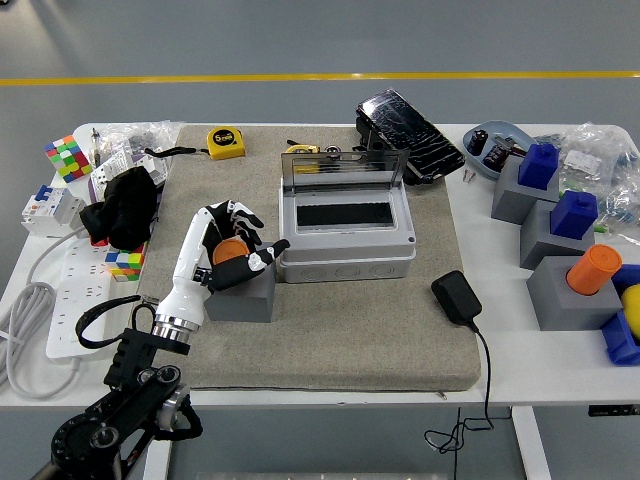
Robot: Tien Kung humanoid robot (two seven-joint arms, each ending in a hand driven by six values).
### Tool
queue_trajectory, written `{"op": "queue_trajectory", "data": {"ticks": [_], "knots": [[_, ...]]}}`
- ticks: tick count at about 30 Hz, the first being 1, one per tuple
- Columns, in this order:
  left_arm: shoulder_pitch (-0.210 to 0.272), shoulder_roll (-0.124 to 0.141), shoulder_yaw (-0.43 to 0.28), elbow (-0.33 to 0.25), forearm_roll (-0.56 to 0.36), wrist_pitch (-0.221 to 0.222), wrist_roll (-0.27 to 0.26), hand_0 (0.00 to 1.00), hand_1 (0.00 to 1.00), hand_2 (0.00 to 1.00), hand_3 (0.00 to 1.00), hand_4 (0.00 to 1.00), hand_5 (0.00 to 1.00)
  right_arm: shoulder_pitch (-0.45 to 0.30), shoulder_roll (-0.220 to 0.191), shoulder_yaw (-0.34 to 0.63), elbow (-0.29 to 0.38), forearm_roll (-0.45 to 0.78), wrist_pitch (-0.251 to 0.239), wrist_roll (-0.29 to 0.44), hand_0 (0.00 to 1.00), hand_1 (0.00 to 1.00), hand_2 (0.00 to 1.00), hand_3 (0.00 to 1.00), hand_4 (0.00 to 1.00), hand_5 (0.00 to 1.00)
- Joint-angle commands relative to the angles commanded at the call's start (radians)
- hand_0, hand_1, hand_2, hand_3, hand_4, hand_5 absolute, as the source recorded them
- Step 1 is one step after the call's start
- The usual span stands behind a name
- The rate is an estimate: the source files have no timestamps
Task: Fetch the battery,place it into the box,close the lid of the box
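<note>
An orange cylindrical battery (231,254) stands in a grey holder block (246,299) on the grey mat, just left of the box. My left hand (233,246) reaches in from the lower left with its fingers curled around the battery, which they partly hide. The grey box (345,243) sits at the mat's centre. Its clear lid (343,168) stands open and upright at the back, and the inside shows a dark slot. My right arm is out of view.
A yellow tape measure (225,142) and a black cracked panel (408,134) lie behind the box. A black adapter (456,297) with its cable lies to the right of the box. Grey blocks with blue and orange cylinders (590,271) stand far right. A black cloth (125,206), cubes and a power strip (72,292) lie to the left.
</note>
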Motion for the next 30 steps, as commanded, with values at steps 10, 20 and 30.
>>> {"op": "queue_trajectory", "data": {"ticks": [10, 20, 30], "knots": [[-0.009, 0.000, 0.000, 0.008, -0.007, 0.022, -0.008, 0.087, 0.052, 0.196, 0.335, 0.937, 0.002, -0.001, 0.001, -0.002, 0.000, 0.000, 0.000, 0.000, 0.643, 0.663, 0.678, 0.583, 0.970, 0.580], [-0.015, 0.000, 0.001, 0.008, -0.009, 0.015, -0.008, 0.039, 0.021, 0.144, 0.239, 0.938, 0.002, 0.000, 0.001, -0.002, 0.000, 0.000, 0.000, 0.000, 0.643, 0.663, 0.678, 0.582, 0.970, 0.579], [-0.023, 0.000, -0.005, 0.009, -0.002, -0.001, -0.001, 0.017, 0.009, 0.075, 0.228, 0.983, 0.002, 0.000, 0.002, -0.004, 0.000, 0.002, 0.000, 0.001, 0.643, 0.663, 0.678, 0.582, 0.970, 0.580]]}}
